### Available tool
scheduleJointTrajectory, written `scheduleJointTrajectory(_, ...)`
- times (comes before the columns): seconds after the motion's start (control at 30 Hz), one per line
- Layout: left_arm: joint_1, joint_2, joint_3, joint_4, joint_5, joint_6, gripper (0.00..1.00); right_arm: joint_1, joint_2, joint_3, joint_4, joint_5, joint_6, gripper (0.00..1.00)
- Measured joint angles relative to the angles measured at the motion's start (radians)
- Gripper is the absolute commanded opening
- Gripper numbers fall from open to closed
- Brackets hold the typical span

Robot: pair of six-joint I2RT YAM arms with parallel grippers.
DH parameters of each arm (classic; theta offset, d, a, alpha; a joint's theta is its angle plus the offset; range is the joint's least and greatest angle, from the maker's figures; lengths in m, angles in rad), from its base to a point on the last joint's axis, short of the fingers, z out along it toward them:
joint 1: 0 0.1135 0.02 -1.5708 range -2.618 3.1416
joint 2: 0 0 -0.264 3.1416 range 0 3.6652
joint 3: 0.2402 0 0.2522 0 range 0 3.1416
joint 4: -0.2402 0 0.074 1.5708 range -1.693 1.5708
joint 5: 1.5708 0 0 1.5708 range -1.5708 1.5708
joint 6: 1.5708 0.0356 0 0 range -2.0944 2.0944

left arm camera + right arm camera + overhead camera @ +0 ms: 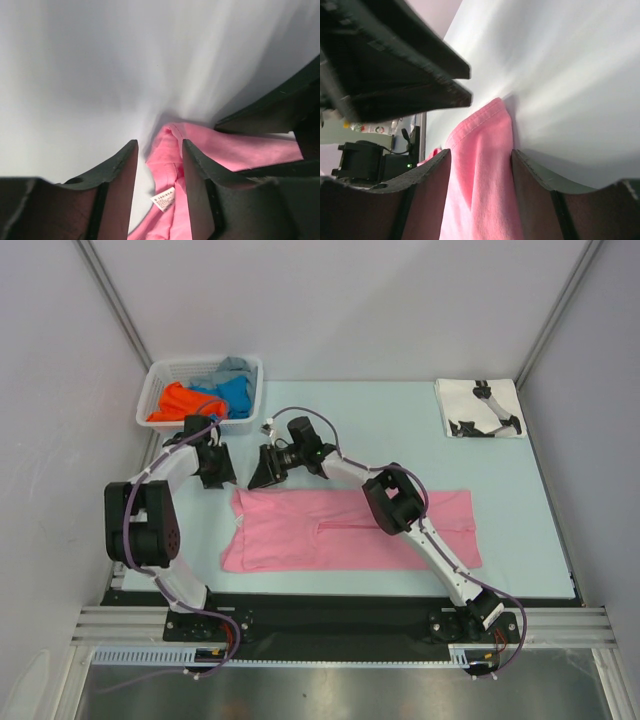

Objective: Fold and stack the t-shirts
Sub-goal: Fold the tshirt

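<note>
A pink t-shirt (350, 532) lies flat on the table as a long band. My left gripper (213, 468) and right gripper (268, 470) hover close together over its far left corner. In the left wrist view the left gripper (160, 145) is open. Pink cloth (235, 150) with a white label (164, 199) shows between its fingers, and bare table shows beside the left one. In the right wrist view the right gripper (480, 152) also stands open. A hemmed corner of the shirt (480, 190) fills the gap between its fingers.
A white lattice basket (160, 375) at the back left holds orange (180, 400), blue (232, 395) and grey (232, 368) shirts. A folded white shirt with black print (480, 407) lies at the back right. Walls close in on both sides.
</note>
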Motion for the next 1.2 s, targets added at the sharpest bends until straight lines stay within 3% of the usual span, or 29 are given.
scheduleJointTrajectory(0.13,0.033,0.066,0.019,0.000,0.065,0.052,0.48,-0.014,-0.012,-0.036,0.033,-0.019,0.014,0.57)
scheduleJointTrajectory(0.3,0.050,0.114,0.019,-0.006,0.135,0.093,0.60,-0.032,-0.013,-0.041,0.033,-0.044,0.013,0.57)
scheduleJointTrajectory(0.83,0.052,0.085,0.027,0.009,0.181,0.050,0.66,-0.021,-0.013,-0.037,0.025,-0.052,0.003,0.57)
scheduleJointTrajectory(1.2,0.052,0.119,0.071,-0.050,0.219,0.013,0.63,-0.020,-0.013,-0.031,0.004,-0.052,-0.005,0.58)
